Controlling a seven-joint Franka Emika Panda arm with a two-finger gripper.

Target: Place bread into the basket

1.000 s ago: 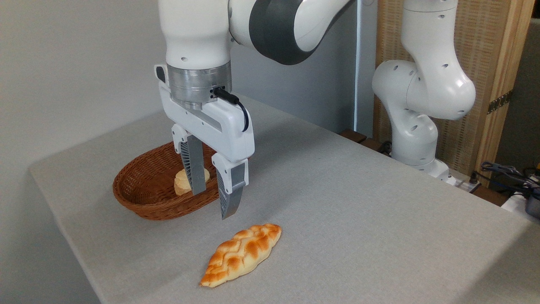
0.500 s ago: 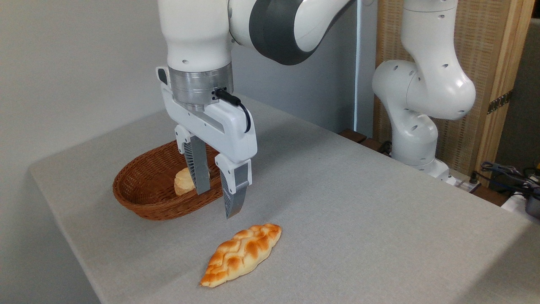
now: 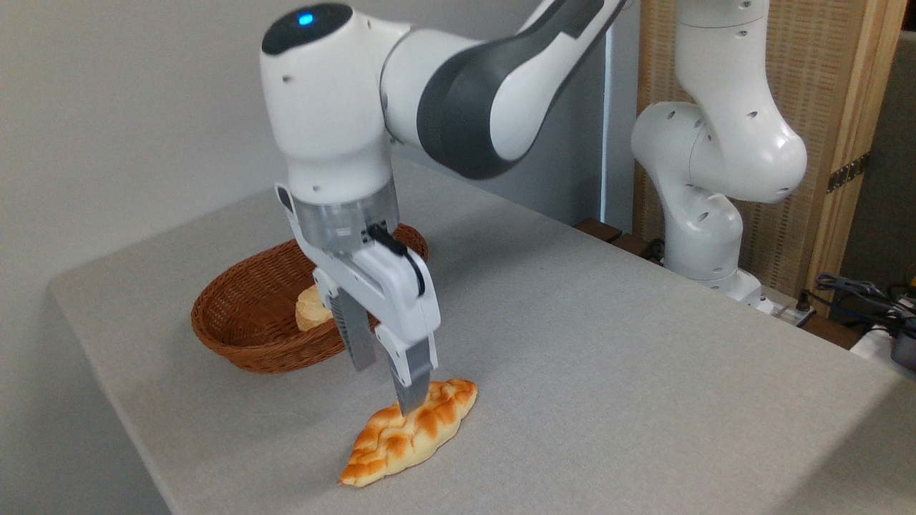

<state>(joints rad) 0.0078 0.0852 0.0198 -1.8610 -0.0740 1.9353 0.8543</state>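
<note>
Camera view — bread (image 3: 411, 433) on table, fingers (image 3: 413, 386) spread just above.

The bread (image 3: 411, 433), a long braided golden-orange loaf, lies flat on the grey table. The basket (image 3: 247, 325), oval reddish-brown wicker, stands upright nearby, apart from it.

You are looking at a robotics lab or test room. A white robot arm (image 3: 708, 143) is bolted beside a plain table (image 3: 608, 357) covered in grey cloth. Bare pale walls (image 3: 129, 107) stand at the far left, a woven wood-framed screen (image 3: 830, 93) at the far right, and loose cables (image 3: 859, 293) lie at the right edge.
</note>
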